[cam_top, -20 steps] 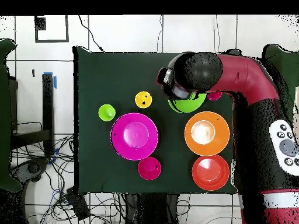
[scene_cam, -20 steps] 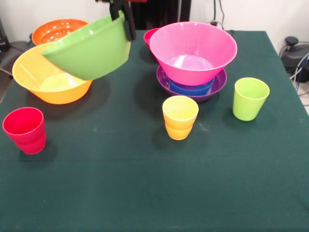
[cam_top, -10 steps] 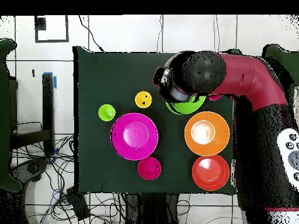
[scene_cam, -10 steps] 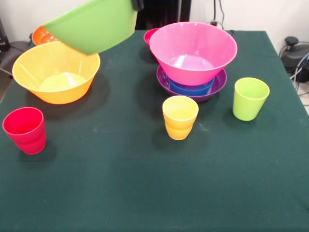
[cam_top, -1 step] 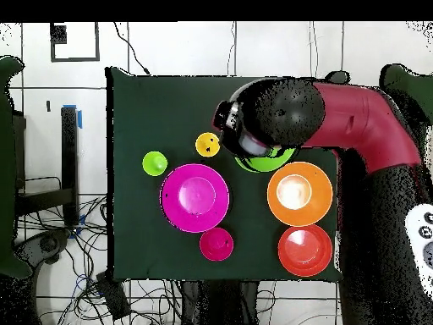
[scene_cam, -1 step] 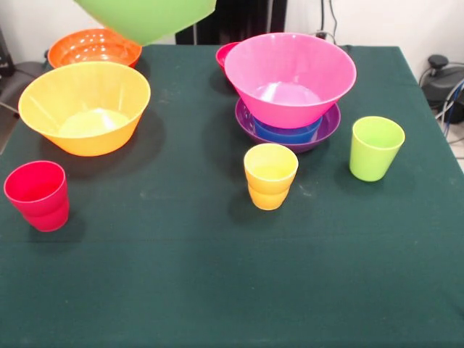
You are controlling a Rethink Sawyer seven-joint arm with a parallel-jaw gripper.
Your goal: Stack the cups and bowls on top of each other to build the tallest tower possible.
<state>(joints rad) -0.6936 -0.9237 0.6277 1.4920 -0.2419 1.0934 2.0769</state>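
The lime green bowl (scene_cam, -1 step: pixel 145 16) hangs tilted in the air at the top left, above the light orange bowl (scene_cam, -1 step: pixel 85 105), and its top is cut by the picture's edge. From overhead only its rim (cam_top, -1 step: pixel 269 159) shows under the red arm (cam_top, -1 step: pixel 355 110). The gripper holding it is hidden by the arm's wrist. The tower is the pink bowl (scene_cam, -1 step: pixel 290 76) on a blue bowl (scene_cam, -1 step: pixel 288 133) inside the purple bowl (scene_cam, -1 step: pixel 322 132). Standing alone are the red cup (scene_cam, -1 step: pixel 38 194), the yellow cup (scene_cam, -1 step: pixel 270 175) and the green cup (scene_cam, -1 step: pixel 375 147).
A red-orange bowl (scene_cam, -1 step: pixel 94 46) sits at the far left behind the light orange one. A small red bowl (scene_cam, -1 step: pixel 226 52) peeks out behind the pink bowl. The dark green cloth (scene_cam, -1 step: pixel 232 290) covers the table.
The lime green bowl has risen from just over the light orange bowl to the picture's top edge and has shifted a little right. The gripper has left the front view.
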